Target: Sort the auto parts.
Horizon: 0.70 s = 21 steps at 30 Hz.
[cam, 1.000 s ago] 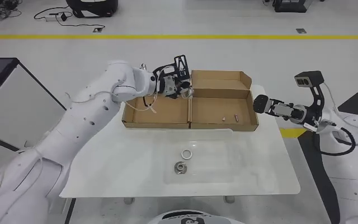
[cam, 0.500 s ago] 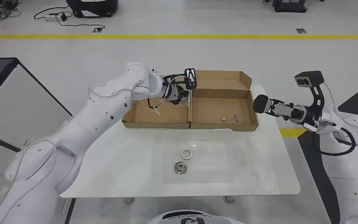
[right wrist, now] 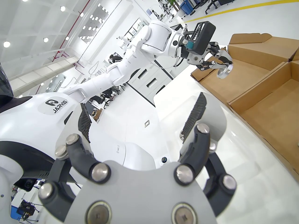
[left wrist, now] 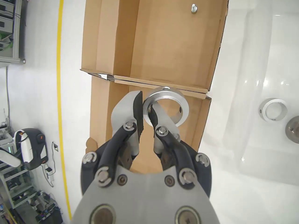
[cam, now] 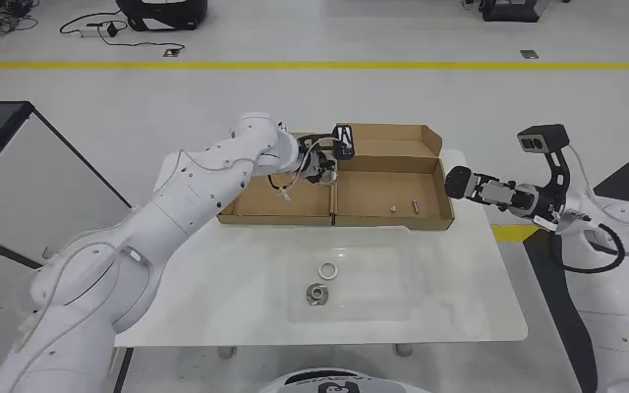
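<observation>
My left gripper (cam: 327,165) (left wrist: 145,107) is shut on a silver metal ring (left wrist: 164,93), one finger inside the ring and one outside. It hangs over the far right corner of the left cardboard box (cam: 257,201), close to the wall shared with the right cardboard box (cam: 378,189). The right wrist view shows that ring (right wrist: 224,71) hanging above the box edge. Two small bolts (cam: 392,207) (cam: 416,206) lie in the right box. My right gripper (cam: 459,184) (right wrist: 140,117) stands open past the table's right side, holding nothing.
A clear shallow tray (cam: 378,295) near the table's front holds another silver ring (cam: 328,270) (left wrist: 273,109) and a flanged metal part (cam: 317,293) (left wrist: 293,129). The boxes' raised flaps (cam: 388,138) stand along the far side.
My left arm has come down with the ring, staying near the wall between the boxes. The right arm has kept still.
</observation>
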Motion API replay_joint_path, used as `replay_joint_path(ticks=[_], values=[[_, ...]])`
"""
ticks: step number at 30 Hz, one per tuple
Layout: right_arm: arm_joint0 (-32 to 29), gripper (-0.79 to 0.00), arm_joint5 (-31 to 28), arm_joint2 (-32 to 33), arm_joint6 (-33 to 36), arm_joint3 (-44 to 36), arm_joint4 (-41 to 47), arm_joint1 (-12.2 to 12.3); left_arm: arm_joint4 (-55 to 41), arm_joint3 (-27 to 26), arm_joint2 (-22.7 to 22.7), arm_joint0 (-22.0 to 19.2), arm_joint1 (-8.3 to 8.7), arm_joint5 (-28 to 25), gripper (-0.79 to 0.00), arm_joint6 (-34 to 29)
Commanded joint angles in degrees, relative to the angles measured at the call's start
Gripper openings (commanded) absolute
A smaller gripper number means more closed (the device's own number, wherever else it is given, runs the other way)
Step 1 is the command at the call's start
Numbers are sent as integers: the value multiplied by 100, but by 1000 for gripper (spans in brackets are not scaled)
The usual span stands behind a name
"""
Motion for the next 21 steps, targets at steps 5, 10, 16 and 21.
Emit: replay_joint_path(ticks=[5,10,16,21], values=[[0,0,0,0,0,0,0,0,-7,75,-46,116,4,162,-785,41],[0,0,0,0,0,0,0,0,128,214,45,89,-101,358,-785,-575],[0,0,0,0,0,0,0,0,83,537,268,15,-362,491,-785,-1349],[0,0,0,0,0,0,0,0,-99,743,318,-11,-494,473,-785,-1513]])
